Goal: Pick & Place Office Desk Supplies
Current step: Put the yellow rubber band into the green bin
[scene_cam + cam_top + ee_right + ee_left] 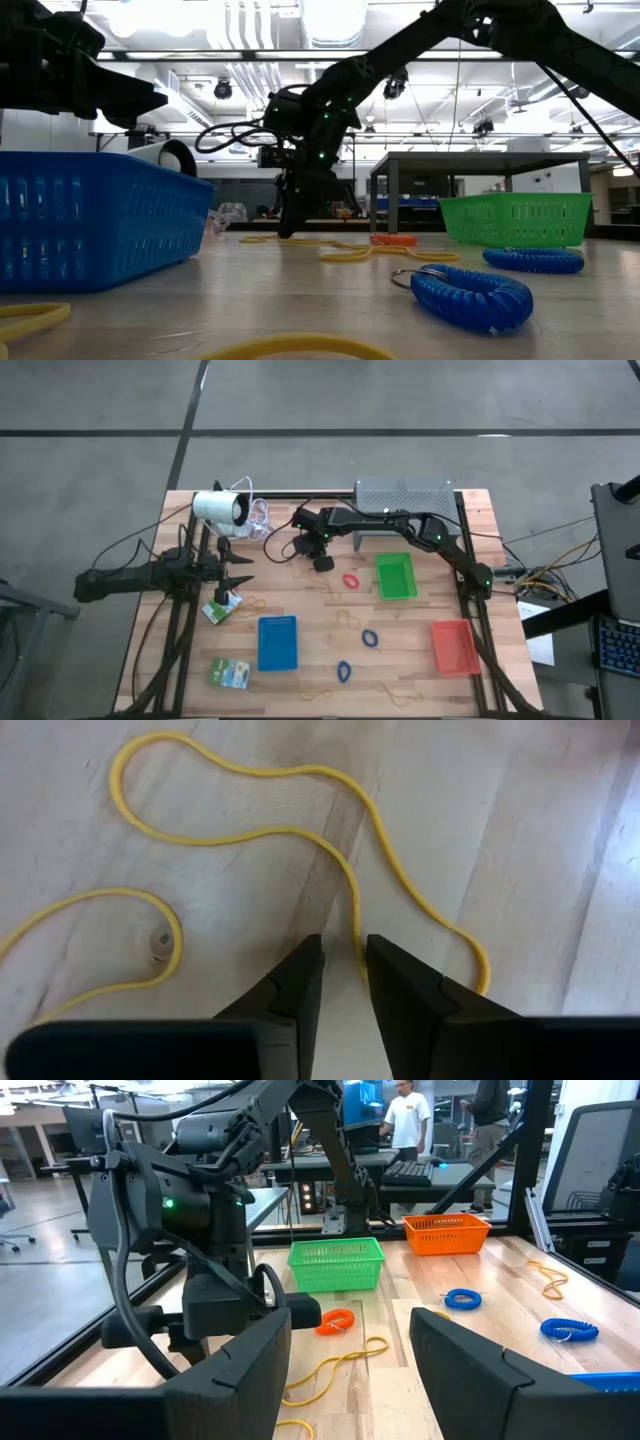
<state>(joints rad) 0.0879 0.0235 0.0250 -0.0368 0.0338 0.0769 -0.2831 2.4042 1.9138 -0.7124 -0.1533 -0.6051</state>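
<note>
Straddling yellow rubber band [345, 870], right gripper [343, 982] jaws nearly shut, strand btwn tips

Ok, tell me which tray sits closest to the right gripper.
The green tray, just beside the right gripper. The blue tray lies nearer the table's front, and the red tray is farthest, near the front right corner.
</note>
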